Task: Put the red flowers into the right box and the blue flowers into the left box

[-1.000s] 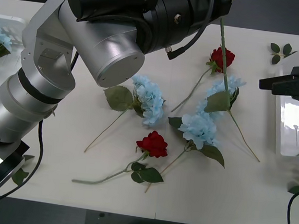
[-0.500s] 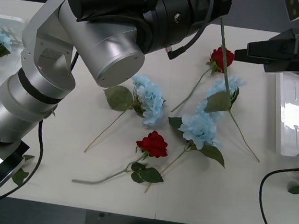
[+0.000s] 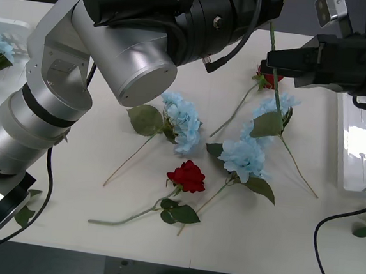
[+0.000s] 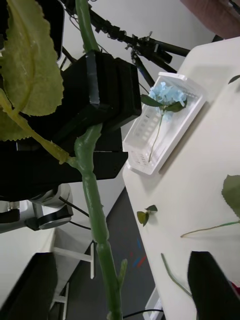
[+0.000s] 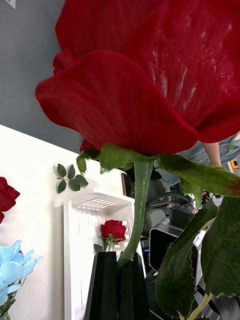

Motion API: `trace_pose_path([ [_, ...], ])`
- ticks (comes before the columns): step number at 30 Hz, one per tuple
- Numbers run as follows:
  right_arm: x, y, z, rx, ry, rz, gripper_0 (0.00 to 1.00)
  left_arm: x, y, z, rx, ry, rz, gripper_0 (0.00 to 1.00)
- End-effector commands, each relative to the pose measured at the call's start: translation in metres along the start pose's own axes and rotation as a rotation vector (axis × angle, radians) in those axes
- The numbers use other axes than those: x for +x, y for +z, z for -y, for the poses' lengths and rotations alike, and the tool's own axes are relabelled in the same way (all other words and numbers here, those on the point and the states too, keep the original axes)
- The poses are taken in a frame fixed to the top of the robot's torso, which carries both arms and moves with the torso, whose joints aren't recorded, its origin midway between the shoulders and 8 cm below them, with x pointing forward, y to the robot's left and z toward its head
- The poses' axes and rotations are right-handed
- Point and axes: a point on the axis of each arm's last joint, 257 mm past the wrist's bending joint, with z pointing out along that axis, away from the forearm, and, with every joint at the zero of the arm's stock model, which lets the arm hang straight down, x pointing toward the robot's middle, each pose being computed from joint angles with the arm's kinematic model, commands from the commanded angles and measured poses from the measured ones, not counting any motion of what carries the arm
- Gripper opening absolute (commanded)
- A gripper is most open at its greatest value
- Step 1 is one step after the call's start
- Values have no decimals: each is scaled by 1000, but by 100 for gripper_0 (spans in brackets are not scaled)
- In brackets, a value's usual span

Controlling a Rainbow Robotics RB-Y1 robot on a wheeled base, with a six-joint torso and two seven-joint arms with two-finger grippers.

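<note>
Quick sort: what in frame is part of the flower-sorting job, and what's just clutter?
Job:
- red flowers, one clamped by its stem in the left gripper
- blue flowers
- right box
- left box
- right gripper, open at the held stem

Lying about:
- far leaf sprig beyond the left box
- near leaf sprig under the right arm

A thick green stem runs between the right gripper's spread black fingers, touching neither. Farther out from the jaws, the stem passes into the left gripper, whose black fingers are clamped on it. A large yellow-green leaf branches off beside that grip. Well beyond, the right box sits on the white table, holding one blue flower. A small leaf sprig lies near the table's edge.
</note>
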Motion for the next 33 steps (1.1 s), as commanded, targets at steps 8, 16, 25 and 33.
trace_pose_path([
  [8,-11,8,-13,-27,18,8,0,-4,-1,17,28,24,9,0],
  [16,-10,7,-14,-32,21,5,0,-4,-1,17,28,24,9,0],
  [25,-12,5,-14,-30,18,12,0,-4,-1,17,28,24,9,100],
  [33,-13,-14,-12,6,12,6,0,-4,-1,17,28,24,9,100],
])
